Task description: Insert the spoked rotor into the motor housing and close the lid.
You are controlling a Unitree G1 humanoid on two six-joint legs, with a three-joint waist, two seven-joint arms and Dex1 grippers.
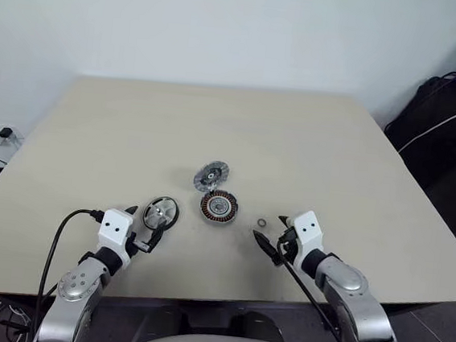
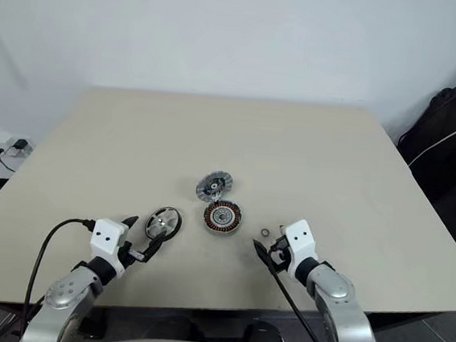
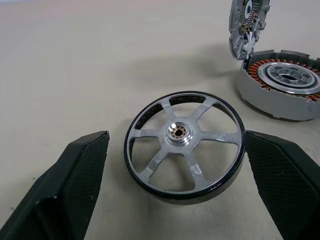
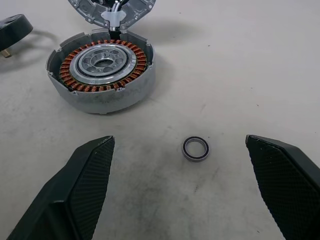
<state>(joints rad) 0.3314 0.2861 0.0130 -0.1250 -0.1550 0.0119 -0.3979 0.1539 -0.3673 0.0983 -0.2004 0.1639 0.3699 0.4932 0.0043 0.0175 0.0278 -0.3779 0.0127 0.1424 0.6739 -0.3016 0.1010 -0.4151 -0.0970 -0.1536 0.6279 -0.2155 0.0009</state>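
Observation:
The spoked rotor, a black-rimmed silver wheel, lies tilted on the table. My left gripper stands open around it, one finger apart from the rim and the other close against it. To the rotor's right sits the motor housing, its copper coils showing. Its lid is tipped up open at the far edge. My right gripper is open near the table's front, just short of a tiny loose metal ring that lies ahead of its fingers, not touched.
The beige table has wide bare room behind and beside the parts. A black bag with a white cable stands off its right edge. A wall socket with a plug is at the far left.

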